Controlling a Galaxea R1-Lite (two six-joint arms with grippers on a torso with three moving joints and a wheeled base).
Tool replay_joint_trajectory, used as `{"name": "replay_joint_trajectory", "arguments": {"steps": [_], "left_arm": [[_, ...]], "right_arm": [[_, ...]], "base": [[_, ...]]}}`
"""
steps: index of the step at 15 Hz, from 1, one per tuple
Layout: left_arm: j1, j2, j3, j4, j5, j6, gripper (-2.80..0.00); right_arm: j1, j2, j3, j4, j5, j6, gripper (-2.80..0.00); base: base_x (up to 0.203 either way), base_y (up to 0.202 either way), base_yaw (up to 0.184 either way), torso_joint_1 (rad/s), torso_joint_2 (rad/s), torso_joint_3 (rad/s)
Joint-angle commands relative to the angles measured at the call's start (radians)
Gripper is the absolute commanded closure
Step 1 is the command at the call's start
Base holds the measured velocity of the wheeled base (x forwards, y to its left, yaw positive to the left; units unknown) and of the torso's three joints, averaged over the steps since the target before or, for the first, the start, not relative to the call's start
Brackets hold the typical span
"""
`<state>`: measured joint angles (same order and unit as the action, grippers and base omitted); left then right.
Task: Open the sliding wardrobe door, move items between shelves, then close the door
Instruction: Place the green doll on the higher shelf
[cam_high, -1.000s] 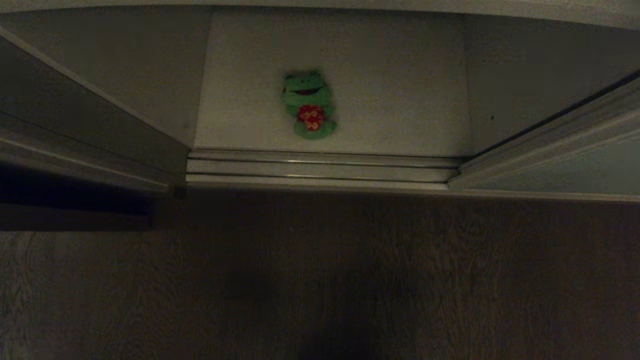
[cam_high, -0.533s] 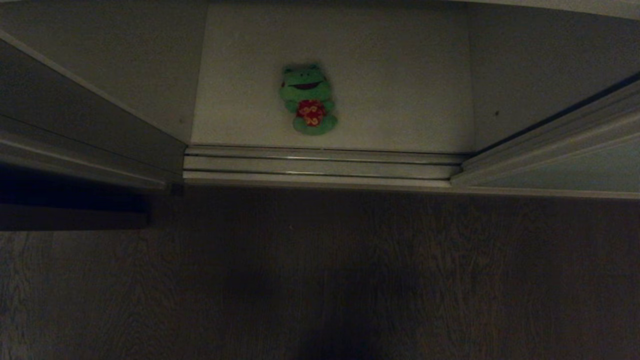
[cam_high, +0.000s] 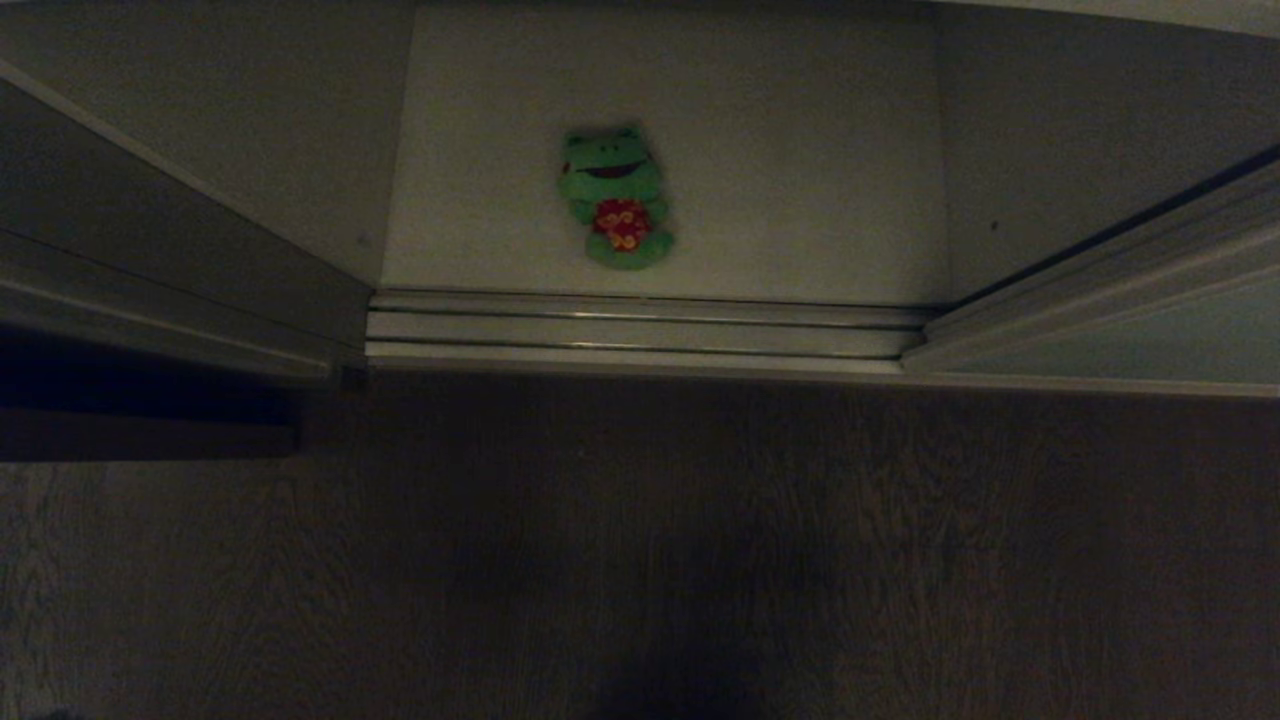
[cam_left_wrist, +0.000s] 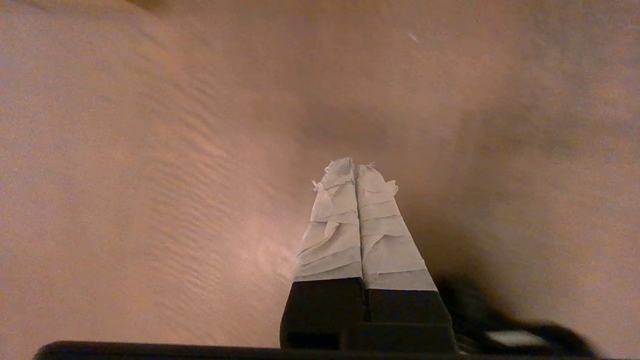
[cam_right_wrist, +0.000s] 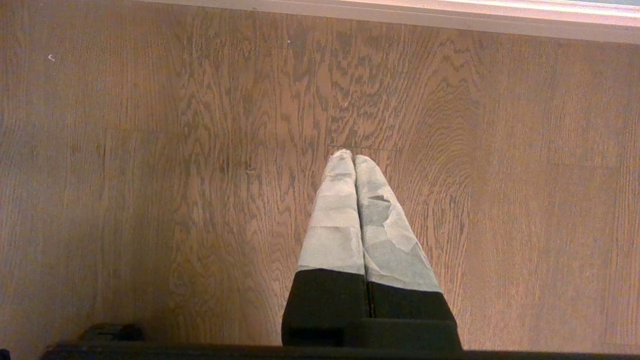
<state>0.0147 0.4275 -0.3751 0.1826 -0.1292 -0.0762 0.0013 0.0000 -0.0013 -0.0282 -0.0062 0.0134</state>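
Note:
A green plush toy (cam_high: 615, 200) with red flowered shorts lies on its back on the white shelf (cam_high: 800, 180) at the bottom of the wardrobe, near the middle of the opening. The sliding wardrobe door (cam_high: 1150, 340), a pale grey-green panel in a slim pale frame, stands slid aside at the right, so the compartment is open. Neither gripper shows in the head view. My left gripper (cam_left_wrist: 355, 162) is shut and empty, its taped fingers (cam_left_wrist: 335, 225) pressed together over blurred wooden floor. My right gripper (cam_right_wrist: 352, 155) is shut and empty too, hanging over the floor.
Pale metal floor tracks (cam_high: 640, 330) run across the wardrobe's front edge. A side panel (cam_high: 180, 270) bounds the opening on the left. Dark wooden floor (cam_high: 640, 550) fills the near half of the head view. A pale strip (cam_right_wrist: 400, 12) edges the floor in the right wrist view.
The whole head picture has shifted slightly upward, so the camera moved a little. The plush toy and the door have stayed where they were.

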Motion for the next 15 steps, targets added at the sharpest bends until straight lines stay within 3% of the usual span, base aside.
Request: {"name": "replay_joint_trajectory", "arguments": {"steps": [1,6,9,12,15], "left_arm": [[0.000,0.335,-0.078,-0.018,-0.037,-0.031,0.00],[-0.010,0.983,-0.220,-0.289,-0.157,-0.089,0.00],[-0.046,1.298,-0.432,-0.414,-0.191,-0.105,0.00],[-0.097,1.495,-0.740,-0.462,-0.204,-0.137,0.00],[-0.140,1.563,-0.948,-0.479,-0.208,-0.202,0.00]], "right_arm": [[0.000,-0.003,0.001,-0.001,-0.001,0.000,0.00],[0.000,-0.003,0.001,-0.001,-0.001,0.000,0.00],[0.000,-0.003,0.000,-0.001,-0.001,0.000,0.00],[0.000,-0.003,0.000,-0.001,0.000,0.000,0.00],[0.000,-0.003,0.000,-0.001,-0.001,0.000,0.00]], "base": [[0.000,0.000,0.000,0.000,0.00,0.000],[0.000,0.000,0.000,0.000,0.00,0.000],[0.000,0.000,0.000,0.000,0.00,0.000],[0.000,0.000,0.000,0.000,0.00,0.000],[0.000,0.000,0.000,0.000,0.00,0.000]]}}
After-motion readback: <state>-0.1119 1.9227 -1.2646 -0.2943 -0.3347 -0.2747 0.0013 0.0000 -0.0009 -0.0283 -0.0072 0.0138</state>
